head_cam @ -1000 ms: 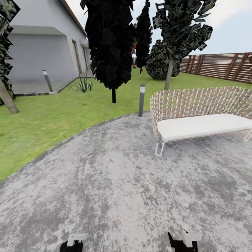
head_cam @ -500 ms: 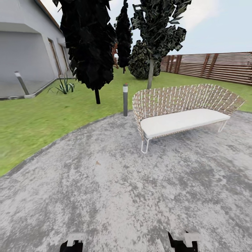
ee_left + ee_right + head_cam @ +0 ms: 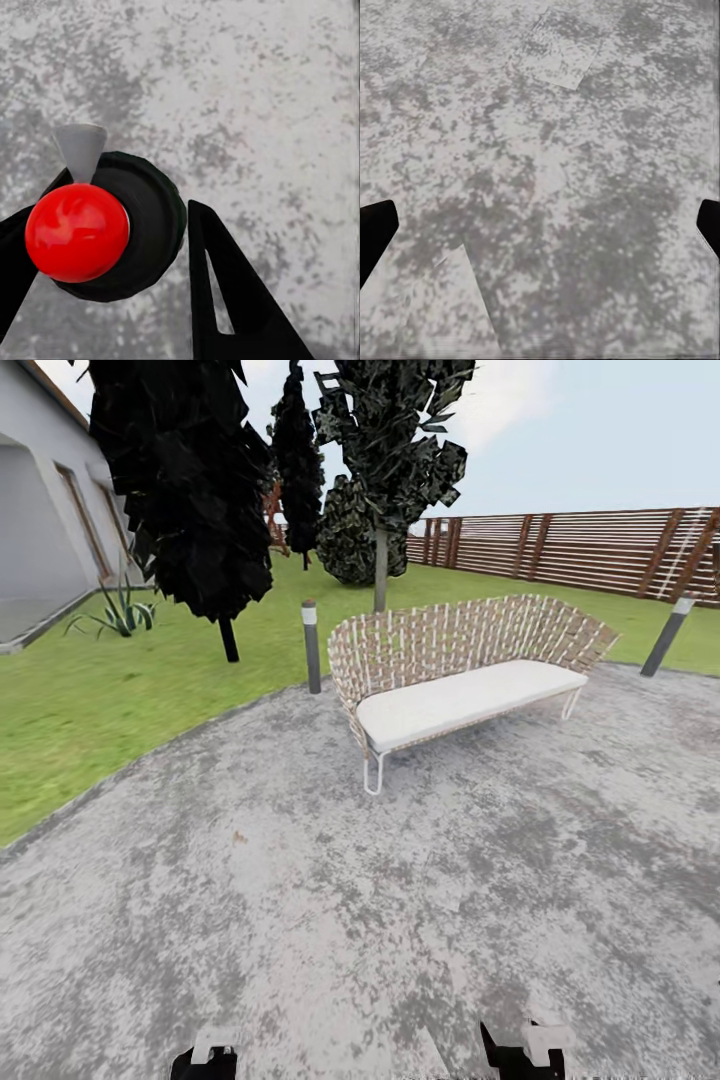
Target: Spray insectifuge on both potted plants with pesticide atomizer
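— Where is the atomizer to be found?

— Most likely in the left gripper. Of the garden, the lawn (image 3: 90, 700), the patio (image 3: 400, 920) and the fence (image 3: 600, 545) are seen, with a bench (image 3: 460, 695) set on the patio.

— Is anything held?

— In the left wrist view a red ball (image 3: 75, 232) on a black round body is flanked by the fingers of the left gripper (image 3: 127, 191). Most likely it is the atomizer, and is clasped. The right gripper (image 3: 540, 225) is spread wide with nothing between its fingers.

— Why are the arms carried so low?

— Probably for travel: both grippers are pointed down at bare stone, tucked close to the trunk, so nothing is struck while the plants are sought. More of the lawn is likely to need searching.
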